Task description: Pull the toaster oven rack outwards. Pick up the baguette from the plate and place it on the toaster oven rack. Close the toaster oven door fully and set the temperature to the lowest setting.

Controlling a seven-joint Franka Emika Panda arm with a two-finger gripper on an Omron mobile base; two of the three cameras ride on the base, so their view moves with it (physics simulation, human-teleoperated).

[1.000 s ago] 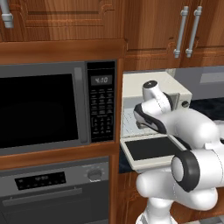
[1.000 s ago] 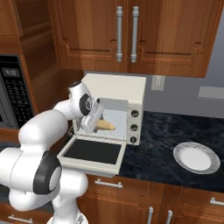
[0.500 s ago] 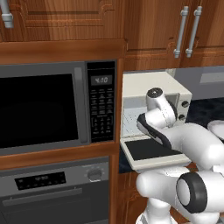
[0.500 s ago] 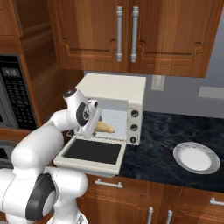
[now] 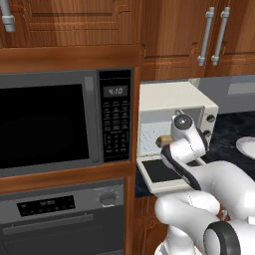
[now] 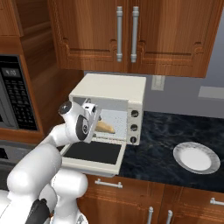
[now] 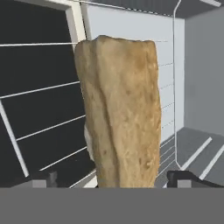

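Landmark: the toaster oven (image 6: 114,107), a cream box on the dark counter (image 6: 175,131) with its front open; every place below is given relative to it.

Door: the toaster oven door (image 6: 94,154) lies folded down flat in front of the cavity, glass up, jutting out over the counter's front edge. It has to stay down while the bread goes in, and closing it is not yet done.

Rack: the toaster oven rack (image 7: 48,127) shows as pale wires across the cavity floor, behind and under the bread.

Baguette: the baguette (image 6: 105,127) lies on the rack inside the mouth of the oven, one long side toward the opening. In the hand view it stands between the two finger tips, with a gap at each side.

Gripper: the gripper (image 7: 111,178) sits at the oven mouth, just above the lowered door, pointing into the cavity. Its jaws are spread wide and pinch nothing; I judge the bread has been let go to rest on the rack.

Plate: the plate (image 6: 196,157) is bare, well to the right of the oven on the counter.

Knobs: the knobs (image 6: 134,127) run down the oven's right front, past the arm's wrist.

Room to move: the cavity walls hem the hand in; the free way out is straight back over the door. The microwave (image 5: 64,122) stands close on the oven's left.
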